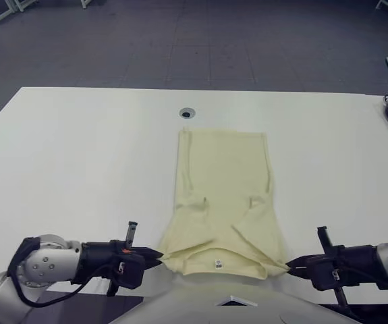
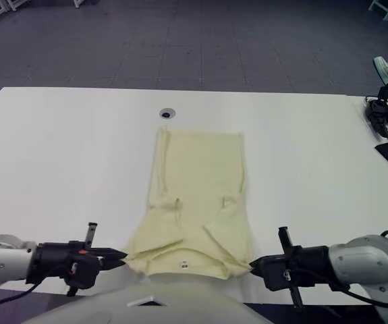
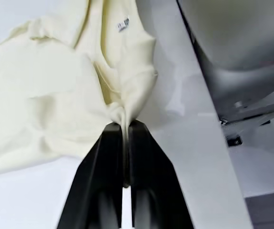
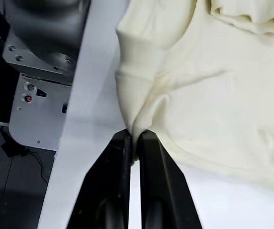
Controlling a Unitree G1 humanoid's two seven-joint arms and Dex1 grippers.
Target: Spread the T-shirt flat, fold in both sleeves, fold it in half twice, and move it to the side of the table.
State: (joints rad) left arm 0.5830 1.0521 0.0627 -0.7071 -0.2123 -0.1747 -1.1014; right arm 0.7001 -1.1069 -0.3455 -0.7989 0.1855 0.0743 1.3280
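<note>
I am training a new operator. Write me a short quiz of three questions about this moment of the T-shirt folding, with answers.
1. True or false: the left gripper is open above the T-shirt.
2. Which end of the T-shirt does the right gripper pinch? A) far end B) near end C) middle
3. Fill in: the round hole in the table lies ____ the T-shirt's far edge.
Key: 1 false, it is shut on a near corner; 2 B; 3 beyond.
</note>
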